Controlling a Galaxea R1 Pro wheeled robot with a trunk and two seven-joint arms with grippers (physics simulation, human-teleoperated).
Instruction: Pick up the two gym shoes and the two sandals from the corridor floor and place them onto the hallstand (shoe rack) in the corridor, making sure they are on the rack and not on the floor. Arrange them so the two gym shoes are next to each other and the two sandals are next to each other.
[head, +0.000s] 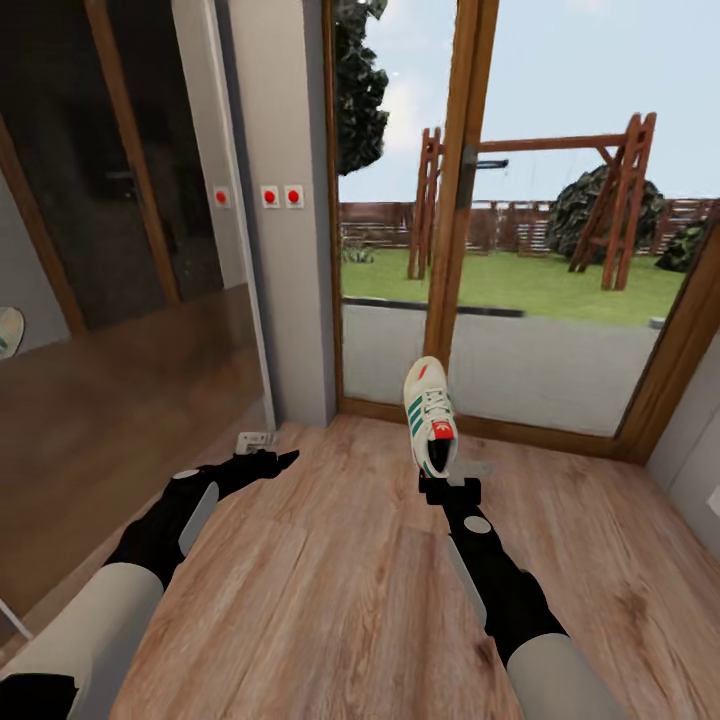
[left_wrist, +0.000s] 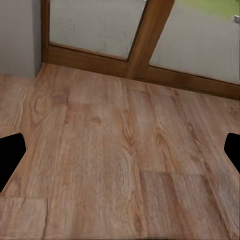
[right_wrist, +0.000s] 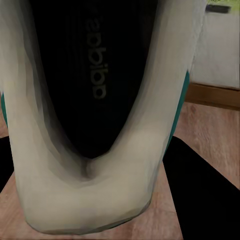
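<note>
At the end of the corridor, head view: right gripper (head: 447, 484) raised above the corridor floor (head: 330, 560), fingers clenched on the heel end of one gym shoe (head: 431, 417), held off the floor with toe pointing away toward the glazed door (head: 560, 300). Left gripper (head: 268, 463) extended low over the planks beside the grey wall pillar (head: 290, 250), carrying nothing; state of its fingers hard to judge from this angle. Pale sole-like shape (head: 8, 332) at the left picture edge, cut off, too partial to identify. No sandals and no hallstand within the picture. Left wrist view: bare corridor floor (left_wrist: 120, 160) running up to the wooden door frame (left_wrist: 150, 35); fingers (left_wrist: 10, 157) at opposite picture edges, spread wide and released, nothing between them. Right wrist view: heel opening and dark insole of the gym shoe (right_wrist: 90, 125) close to the lens, cream collar wrapped around it, green stripe at the side; dark fingers (right_wrist: 205, 195) on either side of the heel, gripping it; floor planks (right_wrist: 210, 130) beyond. Progress, as a judgement: first carry stage only, with one gym shoe lifted and not yet set on the rack. Remaining: transport and placement of this shoe, retrieval of the second gym shoe and both sandals, then pairing of like with like on the rack. Position of the rack relative to the robot cannot be told here.
</note>
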